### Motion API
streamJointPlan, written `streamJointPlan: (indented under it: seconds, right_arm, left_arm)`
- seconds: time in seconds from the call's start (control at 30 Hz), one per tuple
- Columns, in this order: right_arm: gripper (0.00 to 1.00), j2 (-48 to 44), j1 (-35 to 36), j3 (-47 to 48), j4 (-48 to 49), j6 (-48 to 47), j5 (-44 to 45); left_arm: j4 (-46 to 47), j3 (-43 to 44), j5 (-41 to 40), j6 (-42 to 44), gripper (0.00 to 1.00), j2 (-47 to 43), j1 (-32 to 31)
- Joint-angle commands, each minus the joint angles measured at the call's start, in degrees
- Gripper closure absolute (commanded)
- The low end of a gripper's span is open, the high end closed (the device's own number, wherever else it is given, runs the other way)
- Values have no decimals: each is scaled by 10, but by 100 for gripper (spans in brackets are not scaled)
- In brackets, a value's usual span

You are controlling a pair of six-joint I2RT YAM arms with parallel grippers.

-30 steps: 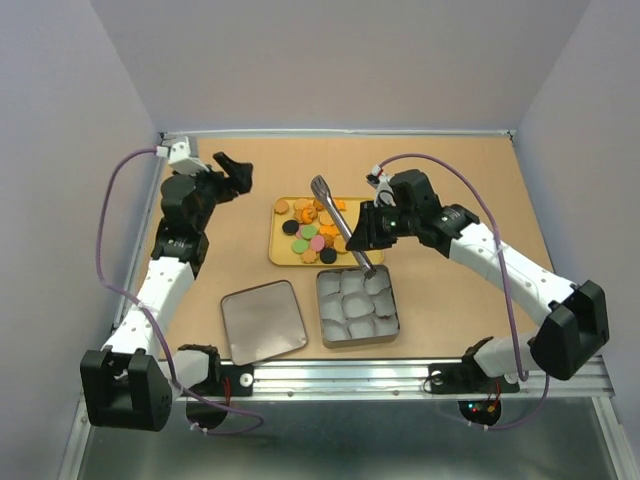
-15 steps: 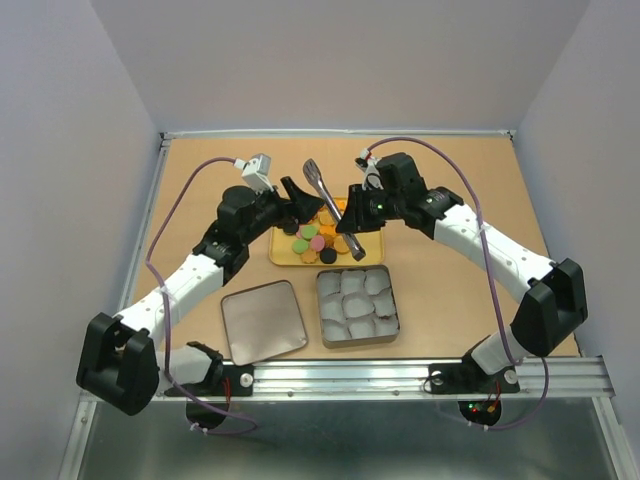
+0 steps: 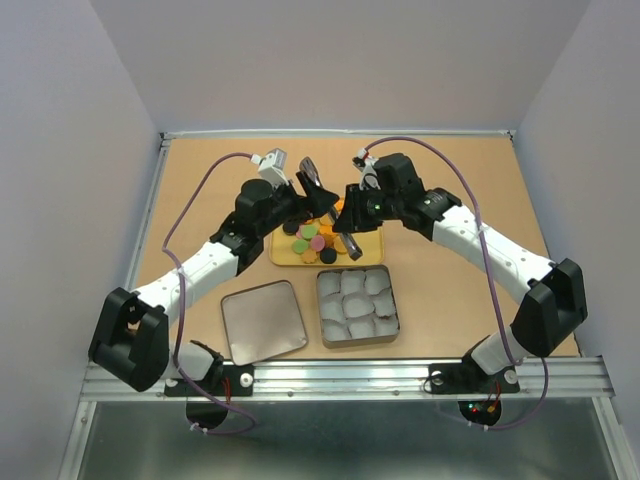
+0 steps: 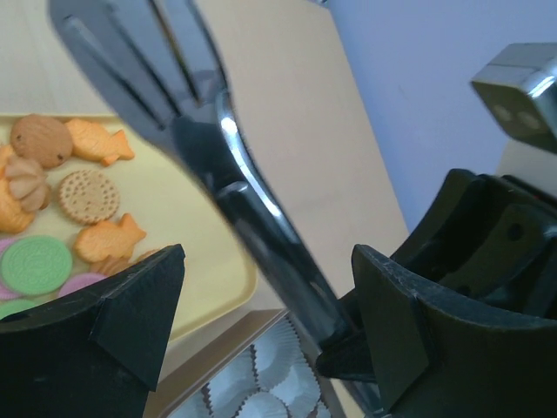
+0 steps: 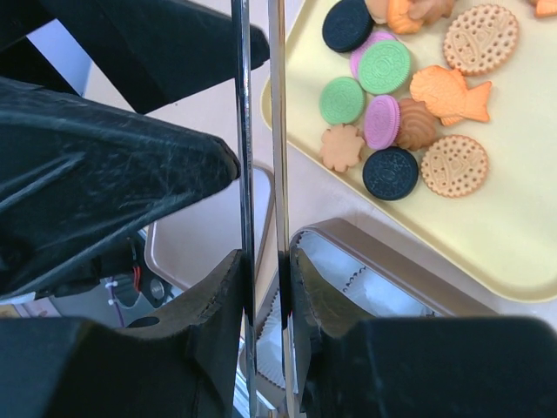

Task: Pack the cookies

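Cookies (image 3: 312,238): heaped on the yellow tray (image 3: 279,256) at mid-table, just far of the tin (image 3: 322,318).
Top view: both arms meet over the tray. The tongs (image 3: 309,167) slant across it, with their tips to the far left.
Right wrist view only: green, pink and black discs, tan patterned rounds, a flower shape and orange fish shapes. The 2 tong blades run straight up the picture, close together.
Left wrist view only: the tongs' broad end is large and blurred, with a bare stretch of tray beneath it.
Right claw (image 5: 264,270): clenched on the tongs near their handle end.
Left claw (image 4: 265,261): released, with 2 fingers spread wide, 1 on each side of the tongs, and a gap showing on both sides.
Tin: open and lined with white paper cups (image 3: 355,300).
Lid (image 3: 262,320): flat on the table, just left of the tin.
In the way: from above, the right claw and the tongs cover the far right part of the tray.
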Motion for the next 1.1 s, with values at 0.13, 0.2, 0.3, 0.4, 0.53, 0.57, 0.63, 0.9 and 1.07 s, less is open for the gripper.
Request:
streamJointPlan:
  seconds: [0.13,0.2,0.3,0.4,0.53,0.57,0.63,0.9,1.07]
  right_arm:
    - [80,-6,11,23,42,1,0]
    - [80,-7,11,23,43,2,-5]
    - [80,-18,11,20,50,2,-8]
    - [80,-30,11,6,63,1,-15]
    - [80,-48,11,-14,87,3,-22]
    - [80,-50,11,-22,90,5,-21]
    - [80,-56,11,-29,100,9,-19]
    - [65,-61,11,-46,107,16,16]
    - [33,-64,11,-51,112,19,25]
  left_arm:
    - [66,24,-1,-17,11,-2,-17]
    - [65,25,0,-19,15,7,-17]
    - [63,25,1,-25,18,27,-18]
    - [64,29,-3,-25,26,44,-23]
    - [67,39,6,-26,37,68,-23]
    - [69,43,9,-29,44,70,-24]
    - [72,45,13,-34,51,72,-23]
    - [78,44,15,-63,78,63,-24]
    - [79,33,-3,-105,84,51,-23]
